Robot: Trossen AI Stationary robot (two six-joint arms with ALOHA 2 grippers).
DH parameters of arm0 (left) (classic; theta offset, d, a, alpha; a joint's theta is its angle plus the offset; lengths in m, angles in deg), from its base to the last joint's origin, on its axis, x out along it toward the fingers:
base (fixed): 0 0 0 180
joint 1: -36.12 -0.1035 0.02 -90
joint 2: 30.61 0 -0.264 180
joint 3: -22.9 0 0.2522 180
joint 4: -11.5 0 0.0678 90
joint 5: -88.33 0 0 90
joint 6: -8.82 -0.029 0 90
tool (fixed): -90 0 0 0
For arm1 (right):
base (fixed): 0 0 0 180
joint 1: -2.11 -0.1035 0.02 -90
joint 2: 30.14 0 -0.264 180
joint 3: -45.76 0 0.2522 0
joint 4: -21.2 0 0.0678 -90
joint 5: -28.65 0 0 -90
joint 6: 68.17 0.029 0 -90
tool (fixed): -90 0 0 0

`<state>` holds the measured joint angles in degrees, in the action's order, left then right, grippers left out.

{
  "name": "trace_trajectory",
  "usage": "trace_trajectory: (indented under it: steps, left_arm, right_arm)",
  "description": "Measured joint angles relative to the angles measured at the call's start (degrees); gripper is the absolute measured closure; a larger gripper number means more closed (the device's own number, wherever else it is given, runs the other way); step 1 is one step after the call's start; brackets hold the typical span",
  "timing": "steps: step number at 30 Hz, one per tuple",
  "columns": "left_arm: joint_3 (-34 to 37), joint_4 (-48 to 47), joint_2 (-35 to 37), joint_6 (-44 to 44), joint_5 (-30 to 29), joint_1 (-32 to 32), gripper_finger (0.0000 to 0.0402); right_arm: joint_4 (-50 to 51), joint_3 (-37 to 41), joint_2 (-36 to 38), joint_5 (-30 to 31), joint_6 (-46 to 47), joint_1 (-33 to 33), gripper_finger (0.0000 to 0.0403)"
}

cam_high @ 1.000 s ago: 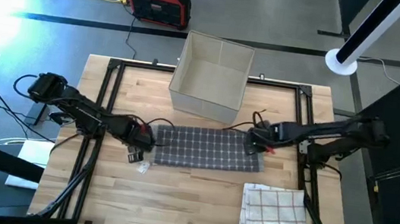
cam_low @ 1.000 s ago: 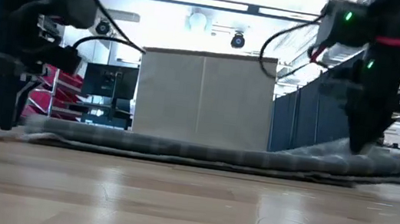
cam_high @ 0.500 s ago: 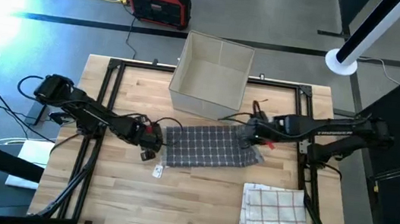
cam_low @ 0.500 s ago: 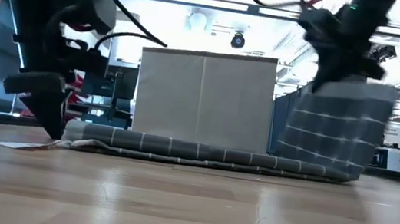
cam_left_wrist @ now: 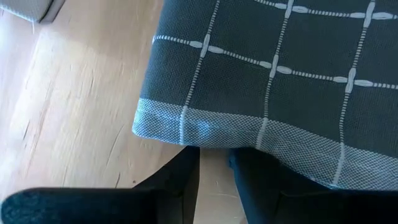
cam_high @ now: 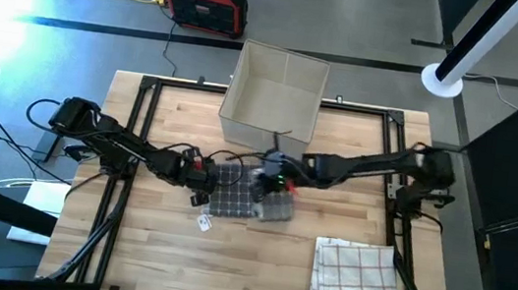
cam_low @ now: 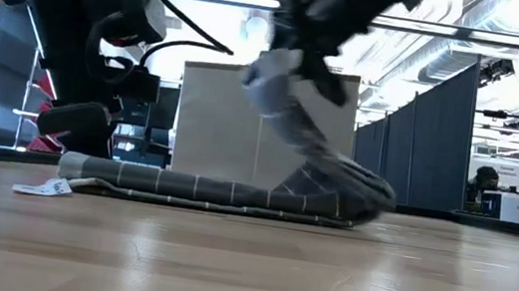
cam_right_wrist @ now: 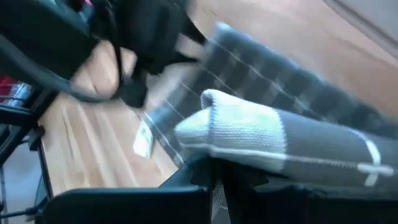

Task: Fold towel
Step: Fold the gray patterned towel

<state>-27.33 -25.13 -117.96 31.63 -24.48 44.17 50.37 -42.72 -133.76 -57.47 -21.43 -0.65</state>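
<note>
A dark grey towel with a light grid (cam_high: 238, 197) lies on the wooden table in front of a beige box. Its right end is raised and doubled back over the flat part (cam_low: 213, 190). My right gripper (cam_high: 271, 177) is shut on that raised end above the towel's middle and shows blurred in the low view (cam_low: 289, 39). My left gripper (cam_high: 202, 184) sits low at the towel's left end, its fingers close together at the light hem (cam_left_wrist: 214, 163). A white label (cam_high: 203, 221) lies on the wood by that end. My left gripper meets the towel's left hem (cam_left_wrist: 205, 134) near a corner, coming in low from the table's left. The hem covers the fingertips, so the kind of hold does not show. That end lies on the table. My right gripper pinches the towel's right end at its light hem (cam_right_wrist: 233, 127), which looks doubled into several layers. It holds that end above the table. From there the cloth slopes down (cam_low: 322, 164) to the fold resting on the flat part.
An open beige box (cam_high: 275, 97) stands at the far middle of the table. A folded white checked towel (cam_high: 354, 274) lies at the near right. Black frame rails (cam_high: 139, 120) run along both sides of the table.
My right gripper has risen and swept toward the table's left with the towel's right end, folding it over the part that stays flat. My left gripper has shifted a little toward the right, and the towel's left end has slid right with it.
</note>
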Motion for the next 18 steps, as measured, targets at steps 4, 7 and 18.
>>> trace_trajectory:
  steps: [4,7,18]
  left_arm:
    - [0.03,0.02,0.0,0.02,-0.05,-0.01,0.0314]
    - [0.05,0.02,0.0,0.04,-0.09,-0.01,0.0314]
    - [0.11,0.33,-0.02,0.04,-1.25,0.37,0.0314]
  right_arm:
    - [-1.62,-6.24,-5.5,-2.92,-3.65,1.45,0.0397]
    - [-2.46,-10.83,-9.43,-5.2,-6.13,2.5,0.0397]
    - [-3.57,-15.5,-12.61,-10.04,-6.59,3.58,0.0358]
